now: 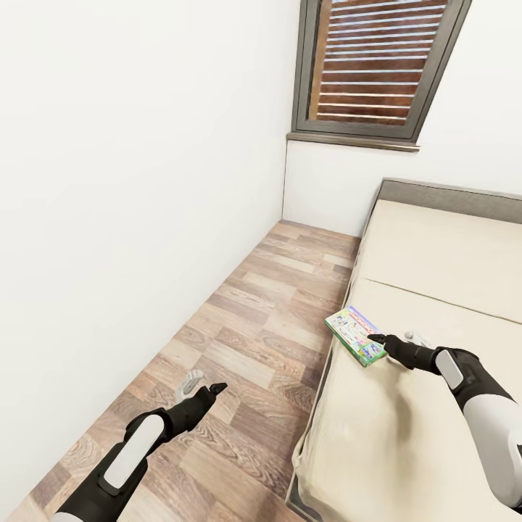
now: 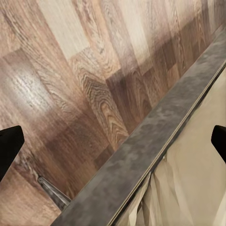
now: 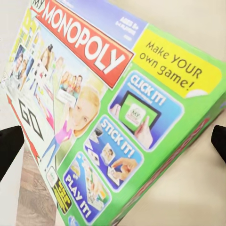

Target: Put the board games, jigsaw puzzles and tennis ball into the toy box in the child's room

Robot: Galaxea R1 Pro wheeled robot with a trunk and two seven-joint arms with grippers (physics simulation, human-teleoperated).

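Monopoly box (image 1: 354, 334) lies at the bed (image 1: 435, 348) edge, centre right of the frame, and the right gripper (image 1: 388, 342), jaws apart around its corner, should slide further on before closing, I think, for a firm grip.

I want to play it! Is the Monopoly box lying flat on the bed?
Flat: the Monopoly box lies cover up at the bed's edge.

Left arm stretched forward and low, left gripper (image 1: 206, 392) with fingers parted, holding nothing, right arm bent in from the right side, wrist level, right gripper (image 1: 384, 341) reaching forward, dark fingertips (image 3: 10, 146) spread wide apart, nothing clamped between them.
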